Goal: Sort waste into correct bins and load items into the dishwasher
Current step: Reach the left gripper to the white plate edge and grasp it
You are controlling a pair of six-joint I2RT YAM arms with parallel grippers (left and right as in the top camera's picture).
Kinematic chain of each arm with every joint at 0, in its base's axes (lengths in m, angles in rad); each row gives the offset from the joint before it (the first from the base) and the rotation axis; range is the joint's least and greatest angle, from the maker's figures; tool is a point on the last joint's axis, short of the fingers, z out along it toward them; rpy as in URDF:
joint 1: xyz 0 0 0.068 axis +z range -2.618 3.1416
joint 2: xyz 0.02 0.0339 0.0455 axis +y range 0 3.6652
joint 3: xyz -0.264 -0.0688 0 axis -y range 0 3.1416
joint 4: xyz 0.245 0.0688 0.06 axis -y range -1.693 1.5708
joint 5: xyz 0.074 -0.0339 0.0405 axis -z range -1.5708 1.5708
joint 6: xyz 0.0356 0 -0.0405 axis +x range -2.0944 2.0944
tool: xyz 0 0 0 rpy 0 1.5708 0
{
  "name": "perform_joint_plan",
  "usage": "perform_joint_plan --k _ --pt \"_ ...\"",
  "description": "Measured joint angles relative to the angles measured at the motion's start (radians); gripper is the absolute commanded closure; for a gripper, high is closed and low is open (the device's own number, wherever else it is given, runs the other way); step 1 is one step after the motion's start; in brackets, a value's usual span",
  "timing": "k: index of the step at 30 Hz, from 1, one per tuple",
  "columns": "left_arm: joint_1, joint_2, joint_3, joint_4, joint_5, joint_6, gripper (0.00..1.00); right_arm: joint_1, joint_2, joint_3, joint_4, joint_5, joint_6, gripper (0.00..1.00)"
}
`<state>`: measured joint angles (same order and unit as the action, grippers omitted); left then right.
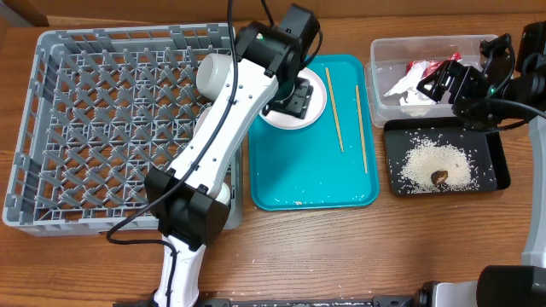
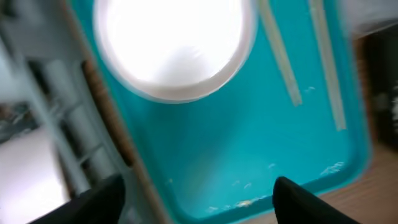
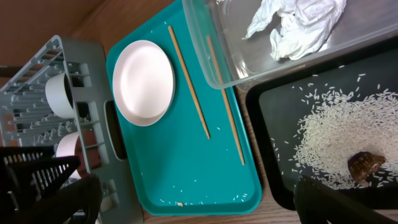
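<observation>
**Both grippers open and empty; plate and chopsticks on the teal tray**

Left gripper [image 2: 199, 202]: hangs over the large flat teal plastic tray [image 2: 249, 143], jaws spread wide, nothing between them. Looks down on the round white plate [image 2: 174, 43], which lies just ahead of the fingertips without touching them.

Round white plate: sits at the far left part of the teal tray, close beside the large square grey plastic dish rack [image 1: 102, 128]. Partly hidden under the left wrist in the overhead view.

Two thin wooden chopsticks [image 1: 333, 111]: lie on the teal tray to the right of the plate, roughly parallel, apart from each other and from the plate.

Right gripper [image 3: 199, 202]: jaws wide apart, holding nothing. Hangs by the far right of the table, near the two bins.

Clear rectangular plastic tub [image 1: 386, 60]: holds the crumpled white paper napkin [image 1: 408, 85] and the small red-and-white foil wrapper [image 1: 422, 66], the two touching.

Shallow black rectangular plastic tray [image 1: 493, 162]: stands just in front of the clear tub. Carries a heap of loose white rice grains [image 1: 426, 162], with the small brown food lump [image 1: 440, 177] resting on the heap's near side.

Stray grains [image 3: 179, 203]: dot the near edge of the teal tray.

Inside the grey rack: one white bowl [image 1: 217, 75] at the right wall, tipped on its side, and a second white bowl [image 3: 68, 146] nearer the front, mostly hidden by the left arm from overhead.
</observation>
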<state>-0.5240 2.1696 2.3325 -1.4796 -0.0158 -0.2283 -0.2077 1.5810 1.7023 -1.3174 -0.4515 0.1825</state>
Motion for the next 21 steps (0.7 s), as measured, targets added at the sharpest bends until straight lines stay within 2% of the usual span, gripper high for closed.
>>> perform_joint_plan --k 6,13,19,21 --pt "0.0 0.0 0.006 0.191 0.199 -0.04 0.0 0.0 0.0 0.0 0.0 0.0 0.0 0.0" --pt "0.0 0.0 0.006 0.281 0.29 -0.11 0.0 0.0 0.0 -0.001 0.0 0.0 0.0 0.0" --pt "-0.011 0.0 0.006 0.295 0.272 -0.201 0.0 0.0 0.0 -0.001 0.0 0.0 0.0 0.0" --pt "-0.029 0.0 0.001 0.297 0.208 -0.291 0.11 0.0 0.0 -0.001 0.0 0.0 0.0 0.0"
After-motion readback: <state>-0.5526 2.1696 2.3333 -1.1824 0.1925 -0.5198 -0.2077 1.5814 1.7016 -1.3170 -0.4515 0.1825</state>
